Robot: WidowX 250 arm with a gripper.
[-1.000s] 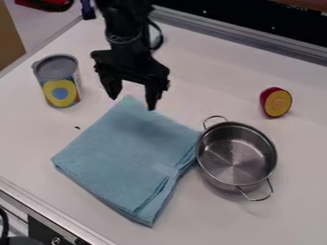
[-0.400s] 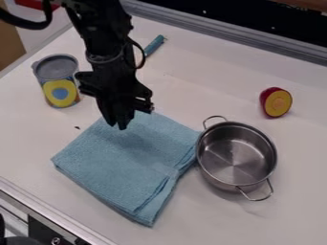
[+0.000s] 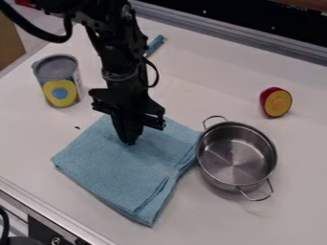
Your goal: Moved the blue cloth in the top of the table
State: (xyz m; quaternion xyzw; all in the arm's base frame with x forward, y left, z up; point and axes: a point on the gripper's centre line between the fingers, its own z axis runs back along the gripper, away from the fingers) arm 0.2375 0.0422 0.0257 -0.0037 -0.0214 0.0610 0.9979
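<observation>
Cloth (image 3: 112, 174) lies folded flat on the table (image 3: 297, 165), left of the pot (image 3: 236, 155) in the view, its right corner up against the pot or nearly so. Gripper (image 3: 129, 142) hangs over its upper part, fingers together, tips at or just above the fabric; can't tell if a fold is pinched. Step in hand looks like getting a hold on the cloth. If nothing is caught, open, press down lightly, close on a raised ridge; flat layers slip out easily. Take several layers or only the top one peels away. Lift a little, then go toward the table's far side, clear of the can (image 3: 59, 82) and pot; a dragged corner could nudge the pot. Cloth: light blue, soft, fine nap, layered edges along the lower right, roughly square, will sag from the grip. Pot: shiny metal, round, thin wire handles. Can: ribless cylinder, dull grey top, yellow and blue label. Toy fruit half (image 3: 277, 102): smooth, red skin, flat yellow face. Table: pale, smooth, so cloth should slide.
</observation>
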